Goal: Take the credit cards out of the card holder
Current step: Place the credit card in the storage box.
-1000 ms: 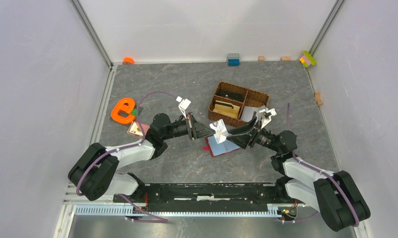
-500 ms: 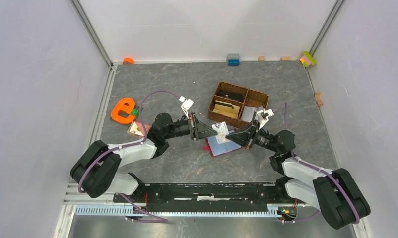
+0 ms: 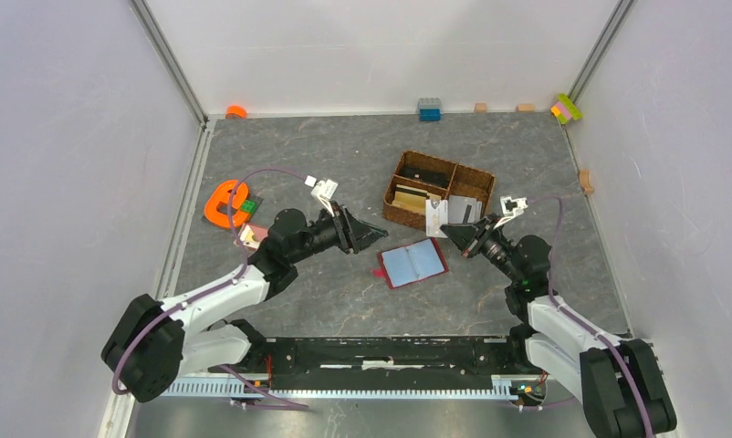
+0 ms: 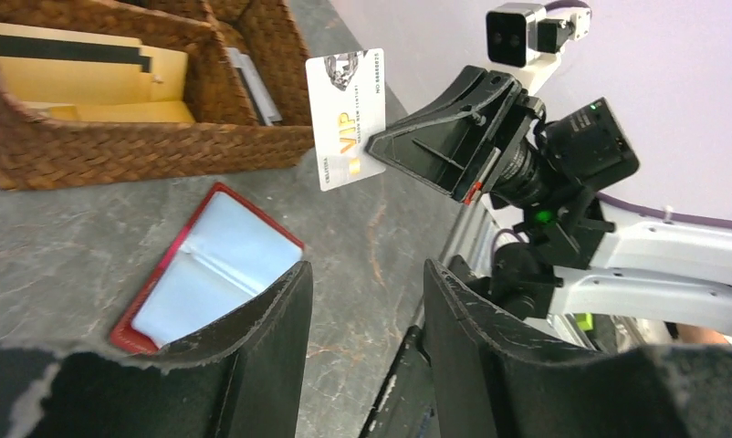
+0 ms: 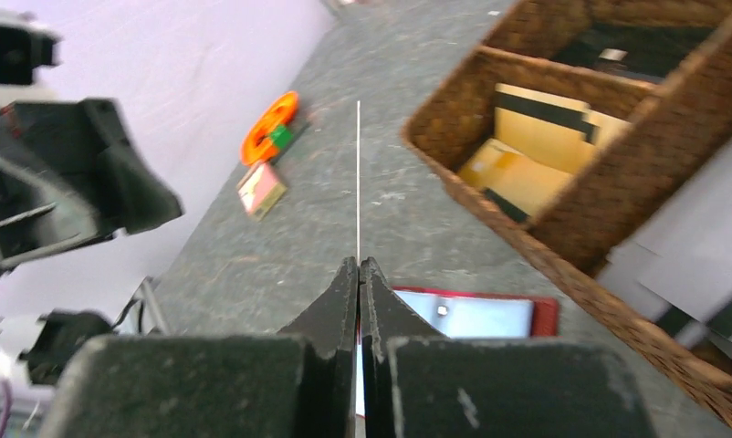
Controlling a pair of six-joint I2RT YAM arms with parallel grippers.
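Card [image 4: 346, 119] aloft: my right gripper [image 4: 373, 146] is pinching the white card by one edge, jaws clamped tight, and holding it upright in the air near the basket [image 4: 143, 151]. The red holder [image 3: 415, 264] is lying open on the table [image 3: 344, 155] between my arms, pale blue inside facing up. My left gripper [image 4: 367, 301] is hovering near it, fingers parted, gripping nothing.

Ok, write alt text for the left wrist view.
The right gripper pinches a white card above the table. Below lies the open red card holder, near a wicker basket; the left gripper stands open and empty in the foreground.
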